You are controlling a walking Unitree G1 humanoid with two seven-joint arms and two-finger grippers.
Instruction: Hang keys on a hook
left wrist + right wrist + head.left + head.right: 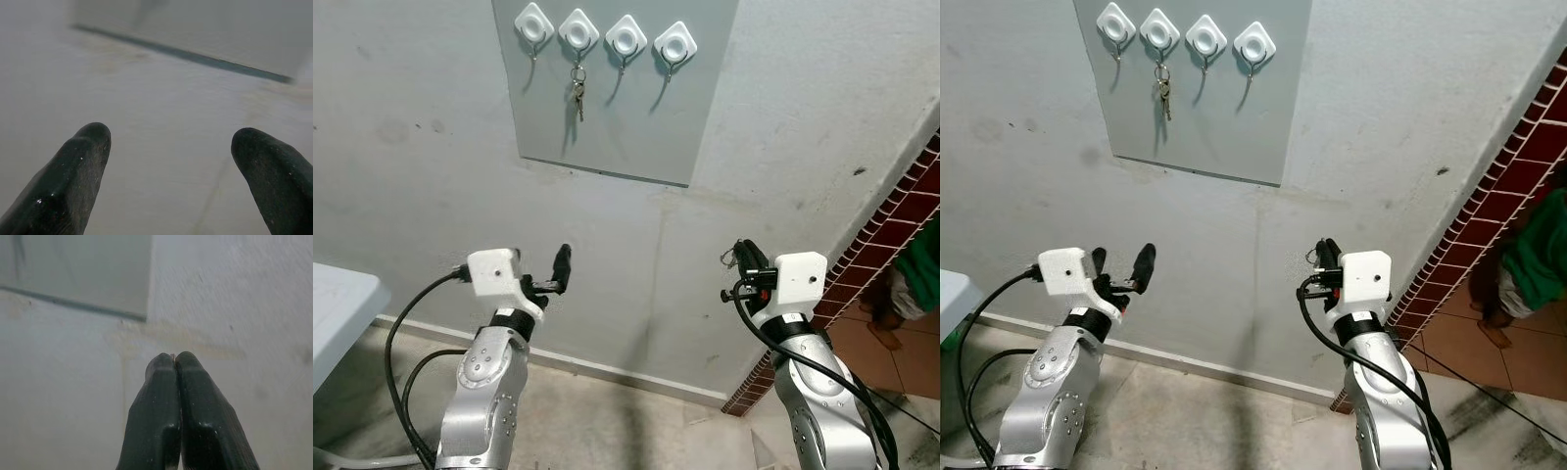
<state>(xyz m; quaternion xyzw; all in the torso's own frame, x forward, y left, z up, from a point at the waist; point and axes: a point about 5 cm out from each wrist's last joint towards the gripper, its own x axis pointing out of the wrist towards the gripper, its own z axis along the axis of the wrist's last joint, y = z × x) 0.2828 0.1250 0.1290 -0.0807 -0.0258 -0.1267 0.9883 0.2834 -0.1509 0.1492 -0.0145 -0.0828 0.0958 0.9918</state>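
A grey panel [636,108] is fixed to the pale plastered wall [431,196] at 12 o'clock in the head views, and four white diamond-shaped hooks [626,36] sit in a row along its top. The keys [578,95] hang from the second hook from the left [578,30], a small bunch on a ring dangling straight down against the panel. The other three hooks carry nothing.

Both arms are raised in front of the wall, well below the panel. The left gripper [546,279] sits at about 8 o'clock, its two black fingers spread wide apart with nothing between them; in the left wrist view the fingertips [90,142] stand far apart, pointing at bare wall with the panel's lower edge [195,58] beyond. The right gripper [745,257] sits at about 4 o'clock, its fingers pressed together; the right wrist view shows the fingertips [164,367] touching along their length, aimed at the wall just beside the panel's lower corner [142,313]. A small thin wire ring is held between them.

A corner of a white tabletop [337,304] shows at 9 o'clock. At 3 to 4 o'clock a red brick-tiled wall [891,235] meets the plaster, and beside it a person in green clothing [1533,255] stands on a reddish tiled floor [1469,352]. Black cables [406,372] loop beside the left arm.
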